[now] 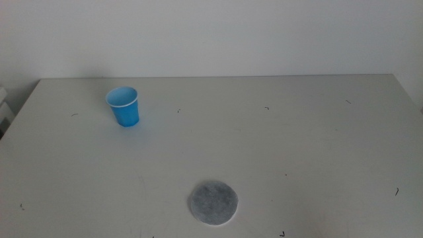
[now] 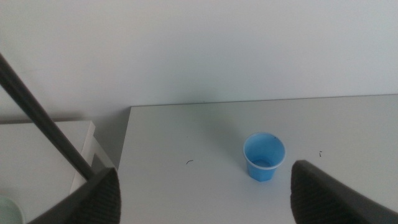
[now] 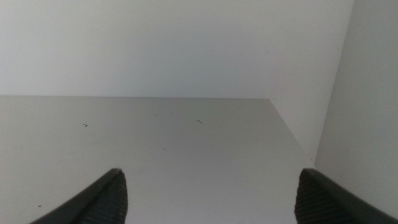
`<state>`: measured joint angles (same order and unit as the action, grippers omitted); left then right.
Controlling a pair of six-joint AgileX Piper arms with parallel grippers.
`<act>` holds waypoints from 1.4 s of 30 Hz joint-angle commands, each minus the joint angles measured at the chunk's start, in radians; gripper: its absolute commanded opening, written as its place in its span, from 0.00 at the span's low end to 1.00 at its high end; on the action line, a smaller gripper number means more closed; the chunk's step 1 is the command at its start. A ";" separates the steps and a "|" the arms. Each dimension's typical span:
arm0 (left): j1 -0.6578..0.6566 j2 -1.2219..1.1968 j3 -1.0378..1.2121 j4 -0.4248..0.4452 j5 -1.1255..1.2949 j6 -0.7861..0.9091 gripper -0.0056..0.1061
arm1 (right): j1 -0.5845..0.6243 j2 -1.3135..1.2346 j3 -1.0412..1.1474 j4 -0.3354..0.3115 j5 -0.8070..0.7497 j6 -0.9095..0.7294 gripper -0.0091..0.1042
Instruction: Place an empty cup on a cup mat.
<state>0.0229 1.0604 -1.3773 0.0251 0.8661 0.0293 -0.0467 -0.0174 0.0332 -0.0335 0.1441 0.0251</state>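
One upright cup (image 1: 123, 106) far left on the table (image 1: 297, 145), one mat (image 1: 213, 202) well apart near the front, left gripper (image 2: 205, 193) and right gripper (image 3: 211, 196) both spread wide, holding nothing.

Each claw (image 2: 205, 190) (image 3: 208, 193) has two dark, rounded, finely ribbed jaws.

Overhead and left wrist (low) share cup (image 1: 123, 106)
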 commanded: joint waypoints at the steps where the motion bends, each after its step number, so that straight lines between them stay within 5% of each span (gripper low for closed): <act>1: -0.004 0.082 -0.132 -0.003 0.001 0.031 0.99 | 0.002 -0.019 -0.012 -0.009 -0.078 -0.008 0.91; 15: -0.004 0.575 -0.565 -0.076 0.076 0.067 0.99 | 0.002 -0.019 -0.012 -0.009 -0.078 -0.008 0.91; 42: -0.006 1.019 -0.580 -0.213 0.091 0.039 0.99 | 0.002 -0.019 -0.012 -0.009 -0.078 -0.008 0.91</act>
<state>0.0229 2.1258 -1.9228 -0.1635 0.9838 0.0817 -0.0467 -0.0174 0.0332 -0.0335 0.1441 0.0251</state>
